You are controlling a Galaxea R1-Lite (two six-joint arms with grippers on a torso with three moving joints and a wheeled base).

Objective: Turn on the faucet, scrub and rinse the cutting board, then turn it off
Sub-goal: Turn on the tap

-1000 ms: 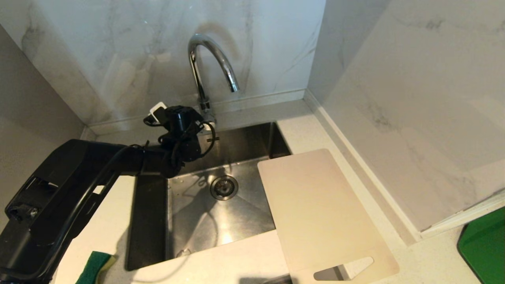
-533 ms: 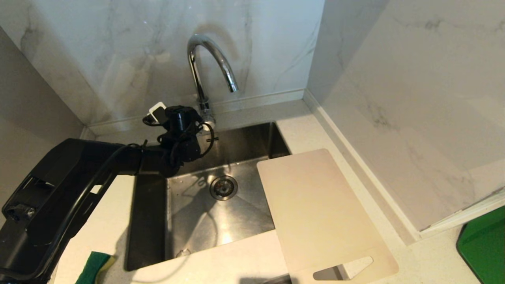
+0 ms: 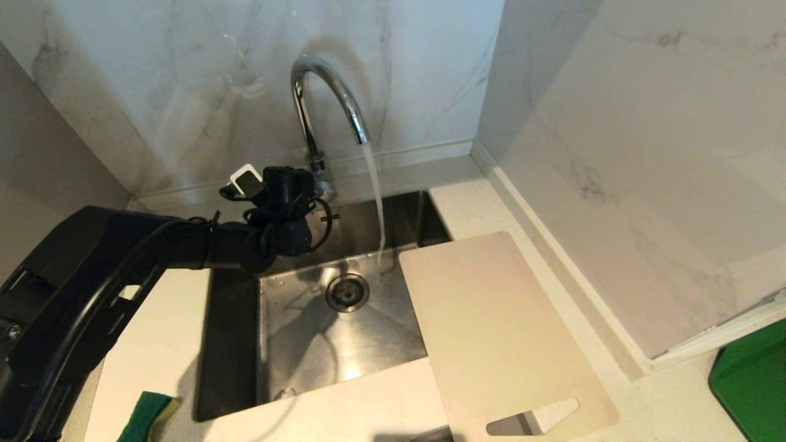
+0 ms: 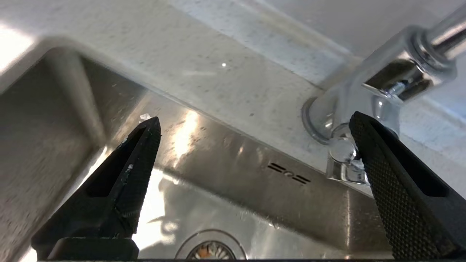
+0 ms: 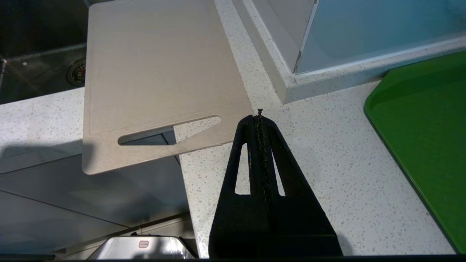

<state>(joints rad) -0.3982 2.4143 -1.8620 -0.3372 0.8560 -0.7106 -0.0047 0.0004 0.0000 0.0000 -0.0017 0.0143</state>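
The chrome gooseneck faucet (image 3: 319, 86) stands behind the sink, and a stream of water (image 3: 376, 196) runs from its spout into the basin. My left gripper (image 3: 309, 195) is at the faucet's base, open wide with nothing between its fingers. In the left wrist view the gripper (image 4: 255, 120) faces the sink's back wall, and one finger (image 4: 386, 174) lies beside the small lever (image 4: 342, 163) at the faucet base (image 4: 327, 109). The pale beige cutting board (image 3: 491, 331) lies flat across the sink's right edge, dry. My right gripper (image 5: 259, 116) is shut and empty over the counter beside the board's handle cutout (image 5: 171, 129).
A green-and-yellow sponge (image 3: 147, 414) lies on the counter at the front left. The steel sink (image 3: 307, 356) has a drain (image 3: 347, 292) in its middle. A bright green flat tray (image 3: 752, 380) sits at the far right. Marble walls close the back and right.
Water now flows from the spout, where none ran before. My left wrist has turned and dipped a little at the faucet base, still open.
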